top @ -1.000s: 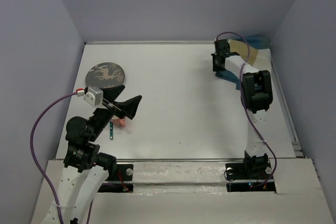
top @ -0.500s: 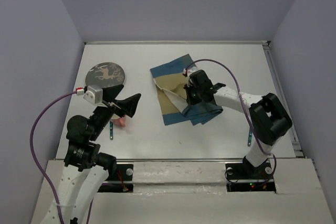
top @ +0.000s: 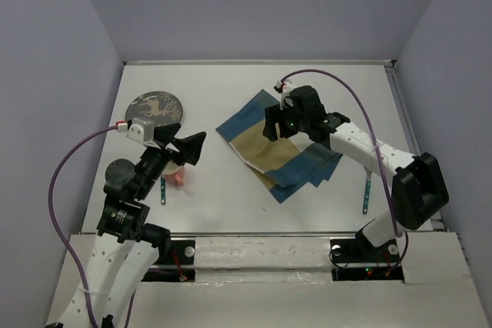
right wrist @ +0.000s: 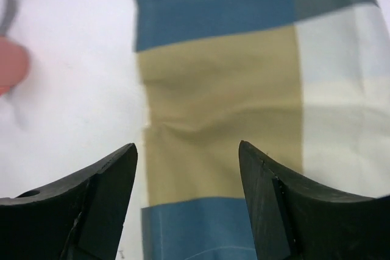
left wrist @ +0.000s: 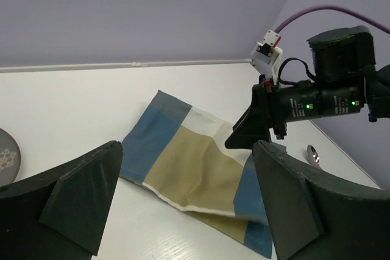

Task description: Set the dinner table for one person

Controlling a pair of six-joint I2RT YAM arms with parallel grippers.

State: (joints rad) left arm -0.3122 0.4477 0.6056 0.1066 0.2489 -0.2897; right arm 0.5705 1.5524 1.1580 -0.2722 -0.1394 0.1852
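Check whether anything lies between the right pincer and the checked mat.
Nothing visible does: the open right pincer hangs directly over the checked mat, with only bare cloth below it.

Tool (right wrist: 187, 146) jaws apart over checked mat (right wrist: 219, 101); pink object (right wrist: 11, 65) at left edge.

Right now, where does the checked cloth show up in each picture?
Top external: cloth just right of centre.
Left wrist: cloth from the middle to the lower right.
Right wrist: cloth fills the upper right.
Shared landmark: its tan panel, seen in all three.
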